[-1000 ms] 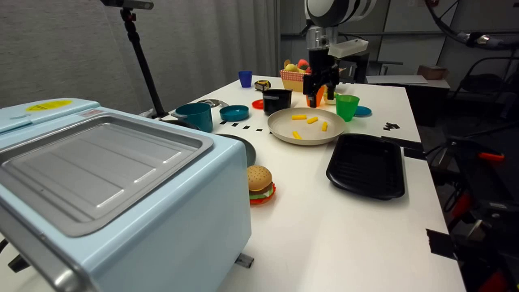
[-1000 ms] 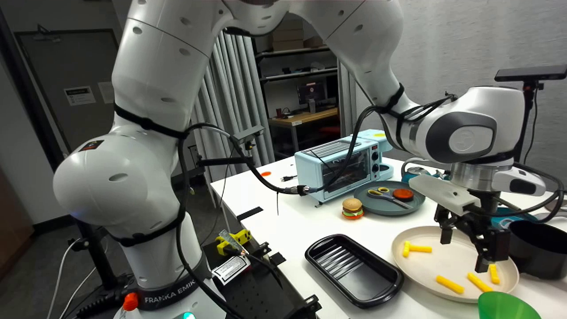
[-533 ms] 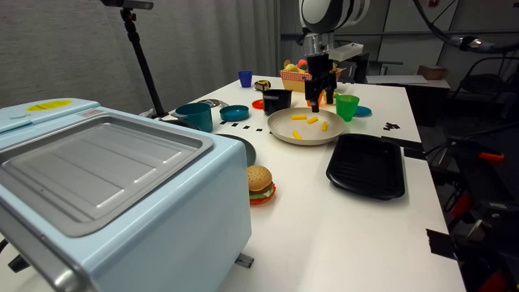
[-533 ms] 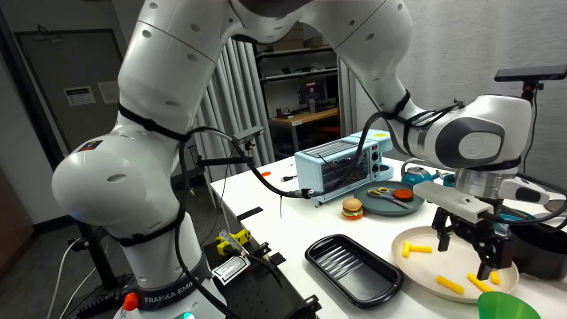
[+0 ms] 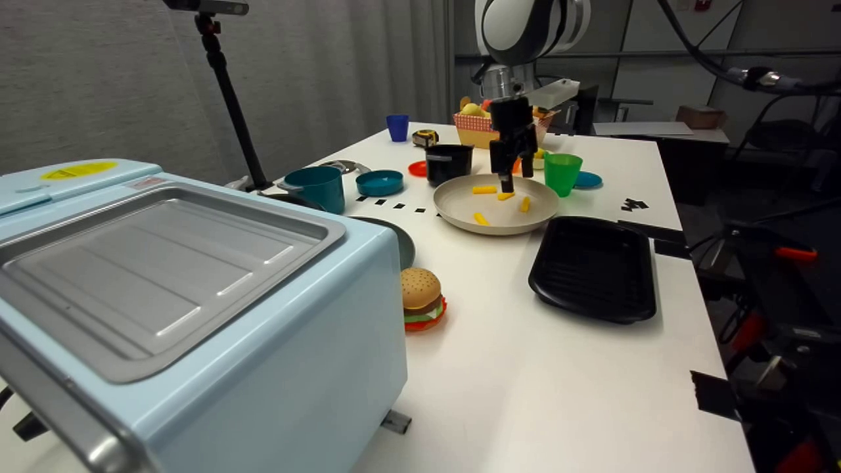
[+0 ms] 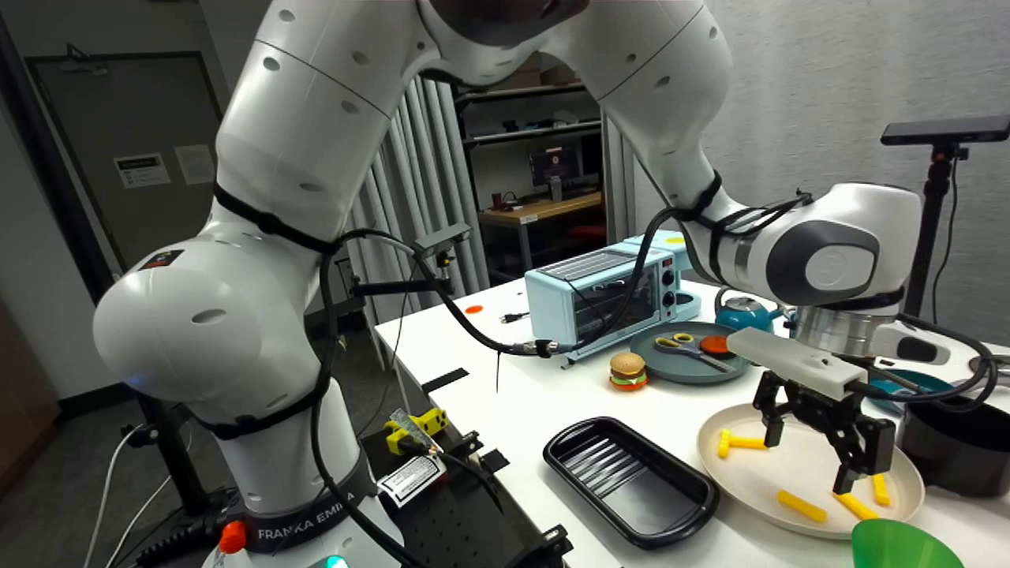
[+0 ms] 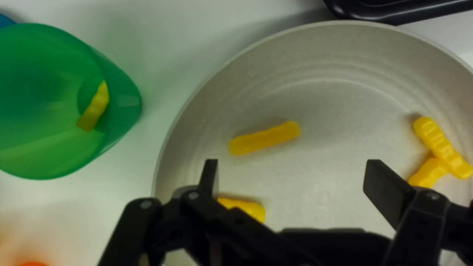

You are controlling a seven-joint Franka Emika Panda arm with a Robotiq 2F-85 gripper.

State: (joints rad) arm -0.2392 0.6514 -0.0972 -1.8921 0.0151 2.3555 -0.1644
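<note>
Yellow stick (image 7: 95,106) inside green cup (image 7: 120,85) shows only in wrist view.

White table (image 5: 486,387) before me, with what rests directly on it. The beige plate (image 6: 777,469) lies flat, the tray (image 6: 631,485) just beside it, the green cup (image 5: 562,174) and black pot (image 5: 449,165) upright near its rim. The burger (image 5: 421,295) sits between tray and oven (image 5: 263,348), just beside the grey plate (image 6: 671,369). The teal pot (image 5: 318,190) and teal dish (image 5: 380,184) occupy the side farther from me. Toward the end opposite the oven I note the basket (image 5: 474,136), tape measure (image 5: 425,138) and blue cup (image 5: 397,129)
</note>
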